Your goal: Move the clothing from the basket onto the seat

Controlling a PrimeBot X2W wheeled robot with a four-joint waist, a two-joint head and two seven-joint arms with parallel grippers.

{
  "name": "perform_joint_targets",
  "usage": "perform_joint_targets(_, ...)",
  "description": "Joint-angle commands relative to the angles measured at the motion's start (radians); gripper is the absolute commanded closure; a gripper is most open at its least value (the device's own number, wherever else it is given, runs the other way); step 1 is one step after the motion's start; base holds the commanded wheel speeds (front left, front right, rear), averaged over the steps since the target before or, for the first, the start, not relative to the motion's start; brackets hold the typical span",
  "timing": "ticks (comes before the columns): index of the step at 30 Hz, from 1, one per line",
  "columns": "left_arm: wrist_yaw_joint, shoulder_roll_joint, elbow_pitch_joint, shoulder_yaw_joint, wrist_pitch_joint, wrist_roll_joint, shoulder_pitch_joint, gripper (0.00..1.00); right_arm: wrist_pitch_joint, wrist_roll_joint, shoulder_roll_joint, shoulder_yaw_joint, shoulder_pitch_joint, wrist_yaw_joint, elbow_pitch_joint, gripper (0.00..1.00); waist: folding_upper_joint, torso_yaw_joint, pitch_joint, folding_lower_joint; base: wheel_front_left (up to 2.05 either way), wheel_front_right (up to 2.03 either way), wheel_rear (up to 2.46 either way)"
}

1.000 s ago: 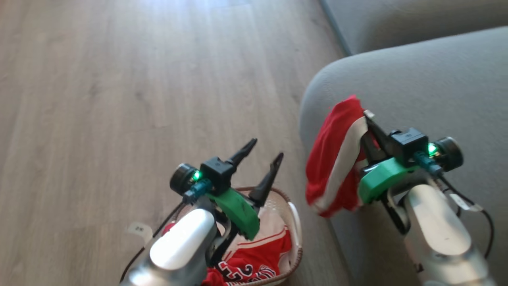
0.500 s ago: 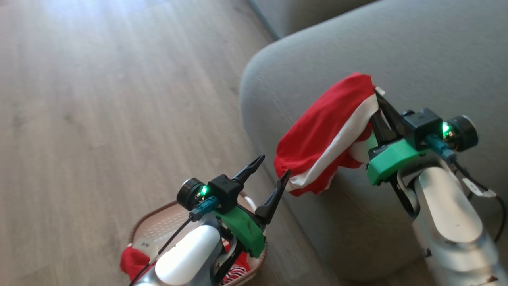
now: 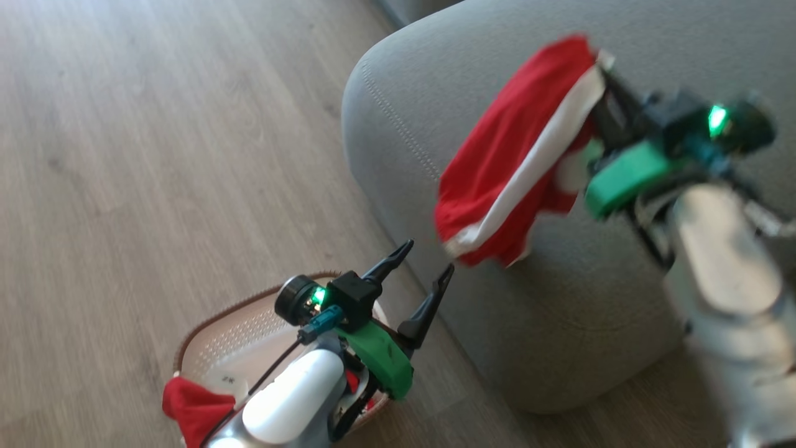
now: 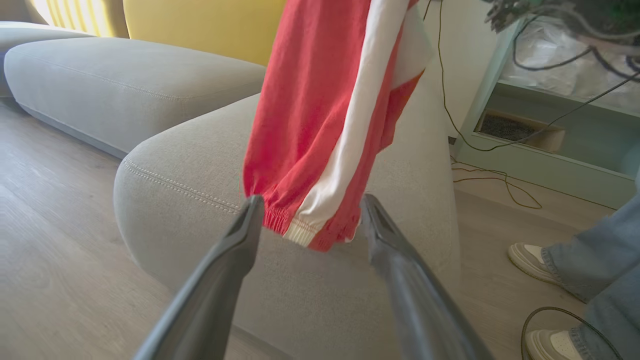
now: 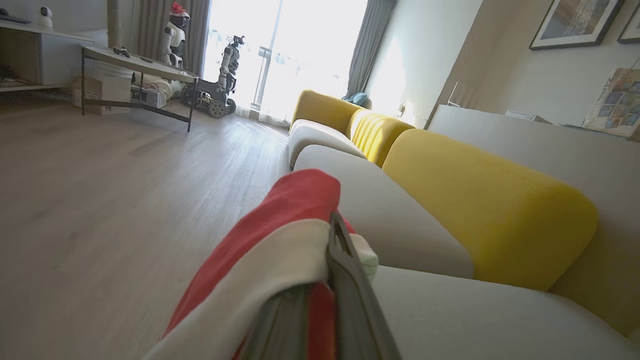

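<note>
- Since the earlier head frames your right gripper (image 3: 604, 68) has carried the garment (image 3: 504, 168) higher and farther over the seat (image 3: 559, 311). The camera has swung too, so do not read the basket's shift as its own move.
- Head view: the garment hangs from the right gripper's clamped fingers. Its long axis runs down and to the left, with the free hem lowest, at the cushion's rounded front. It is red cloth with a broad white stripe along its length. You cannot tell whether it touches the cushion, and that arm is blurred.
- Head view: your left gripper (image 3: 428, 256) holds nothing, fingers spread apart, above the basket (image 3: 224, 309). The basket stands on the wooden floor (image 3: 124, 155) near the seat. It is white perforated plastic with a brown woven-look rim, and a red fold of clothing (image 3: 193, 407) lolls over its near edge.
- Left wrist view: this view adds the garment's lower end, a gathered elastic cuff with a ribbed white tip, hanging almost straight down beyond the parted fingertips. It also gives you the seat's grey weave and double-stitched seam, a yellow backrest (image 4: 200, 25), and a person's jeans leg (image 4: 605, 255) with pale shoes.
- Right wrist view: the fingers lie pressed together with red and white cloth draped over them. Grey cushions with yellow backs run away toward a bright window (image 5: 300, 45).
</note>
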Motion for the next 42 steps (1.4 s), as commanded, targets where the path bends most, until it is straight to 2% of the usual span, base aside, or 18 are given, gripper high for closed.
perform_joint_targets(1,0.0,0.008,-0.017,0.034,-0.012,0.005,-0.058,0.0,0.008,0.009,-0.02,0.015,-0.097,0.007,-0.025,1.0,0.0,0.023,0.019,0.0,0.0,0.0,0.0)
perform_joint_targets(13,-0.016,0.009,0.006,0.009,0.025,0.021,-0.183,0.0,0.104,0.031,-0.211,0.001,-0.511,0.007,0.125,1.0,0.0,0.143,0.147,0.0,0.0,0.0,0.0)
perform_joint_targets(18,-0.011,0.008,-0.034,-0.01,0.026,0.038,-0.225,0.0,0.121,0.028,-0.287,-0.042,-0.621,0.007,0.213,1.0,0.0,0.19,0.237,0.0,0.0,0.0,0.0)
perform_joint_targets(22,-0.004,0.009,-0.074,-0.027,0.033,0.057,-0.253,0.0,0.11,0.018,-0.313,-0.092,-0.66,0.007,0.299,1.0,0.0,0.219,0.305,0.0,0.0,0.0,0.0)
perform_joint_targets(27,-0.002,0.013,-0.111,-0.043,0.051,0.074,-0.279,0.0,0.078,-0.009,-0.318,-0.157,-0.662,0.007,0.376,1.0,0.0,0.247,0.364,0.0,0.0,0.0,0.0)
perform_joint_targets(30,0.007,0.021,-0.137,-0.044,0.063,0.081,-0.293,0.0,0.045,-0.031,-0.299,-0.204,-0.661,0.007,0.426,1.0,0.0,0.255,0.4,0.0,0.0,0.0,0.0)
perform_joint_targets(42,0.025,0.063,-0.215,-0.064,0.092,0.094,-0.287,0.0,-0.023,-0.125,-0.154,-0.317,-0.607,0.007,0.628,1.0,0.0,0.26,0.467,0.0,0.0,0.0,0.0)
